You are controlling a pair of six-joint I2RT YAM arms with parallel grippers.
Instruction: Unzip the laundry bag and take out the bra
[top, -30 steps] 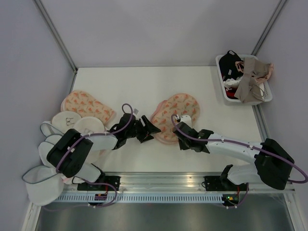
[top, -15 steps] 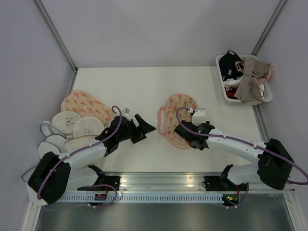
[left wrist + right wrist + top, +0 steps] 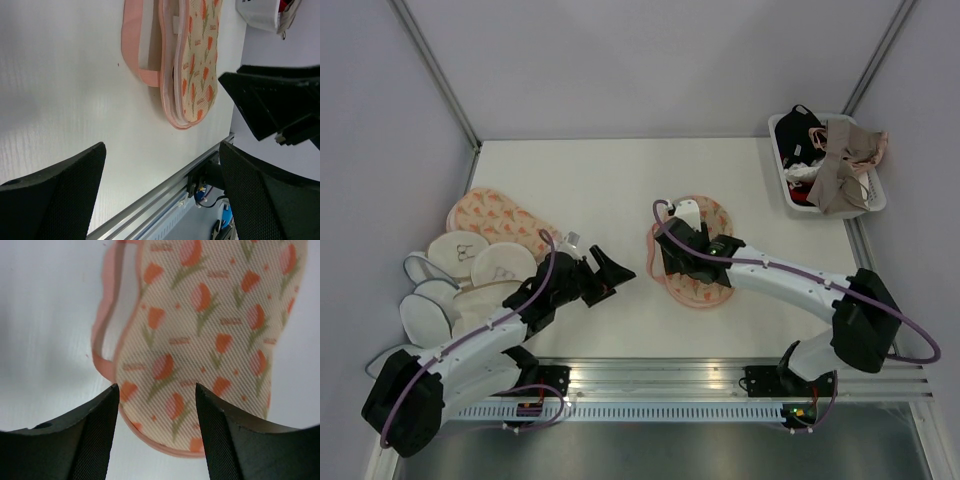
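Laundry bag (image 3: 692, 290): oval, 2-lobed soft pouch; peach with an orange-red flower-like print and pink edge trim.
Pose: flat on the white tabletop (image 3: 610, 180), long axis running near to far.
Place: right of the tabletop's centre.
Left edge: a pink trim strip (image 3: 135, 47) loops out onto the tabletop; layered rims show beside it.
Zip: cannot tell.

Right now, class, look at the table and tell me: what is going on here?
A tulip-print laundry bag lies in the middle of the table. The right tool hangs open over it, gripping nothing. The left tool, also open, hovers above bare surface to the bag's left. No bra is out yet; whether the zip is open cannot be told.
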